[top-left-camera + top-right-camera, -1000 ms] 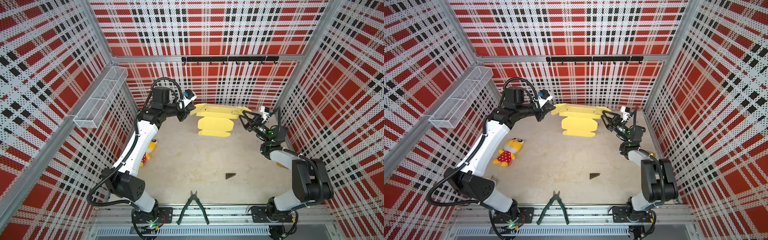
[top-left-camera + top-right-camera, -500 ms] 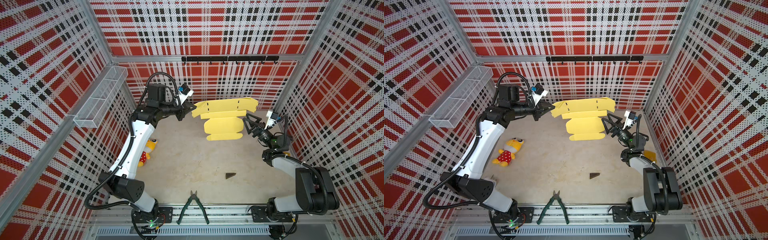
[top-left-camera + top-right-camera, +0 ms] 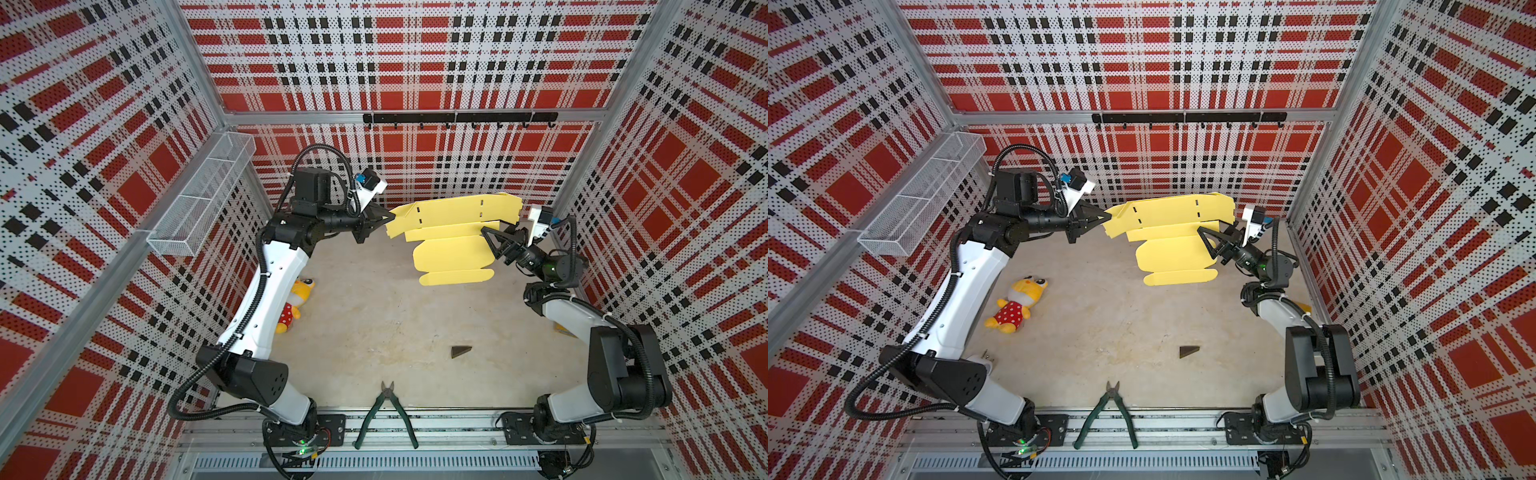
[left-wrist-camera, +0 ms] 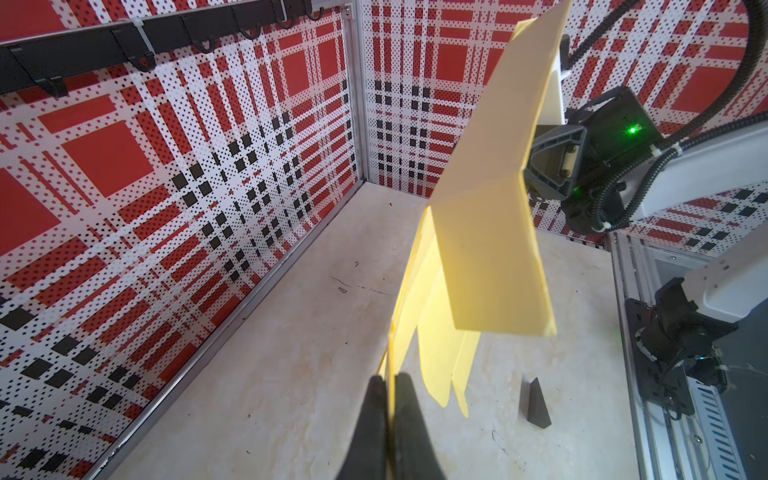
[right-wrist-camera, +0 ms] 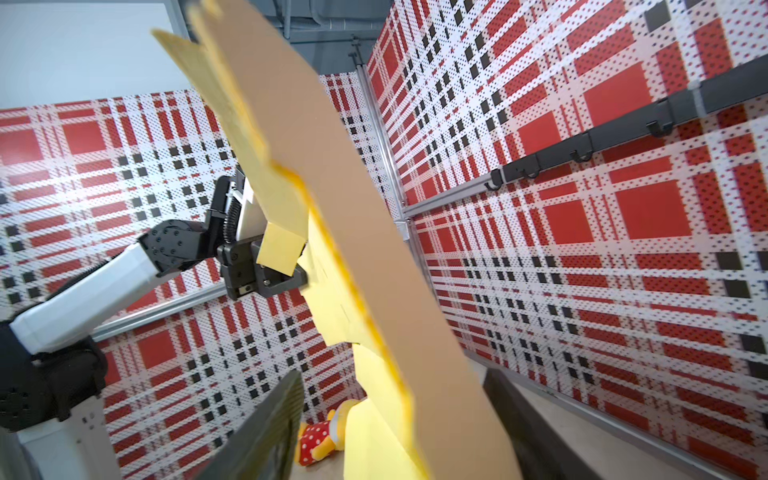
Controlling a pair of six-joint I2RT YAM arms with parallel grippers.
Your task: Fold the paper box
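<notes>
Your left pincer (image 4: 390, 380) is clamped on one edge of the paper box (image 3: 455, 232), holding the yellow sheet in the air above the far part of the table (image 3: 374, 324). Your right pincer (image 3: 490, 243) stands with jaws apart, straddling the sheet's opposite edge.

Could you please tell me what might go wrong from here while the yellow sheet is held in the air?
1. The left gripper pinches the paper box only at one end flap, so the hanging panels could swing, bend or slip out.
2. The right gripper stands open around the opposite edge; closing off a crease might crumple a panel.
3. The sheet hangs above the table, unsupported, so folds may come out skewed.
</notes>
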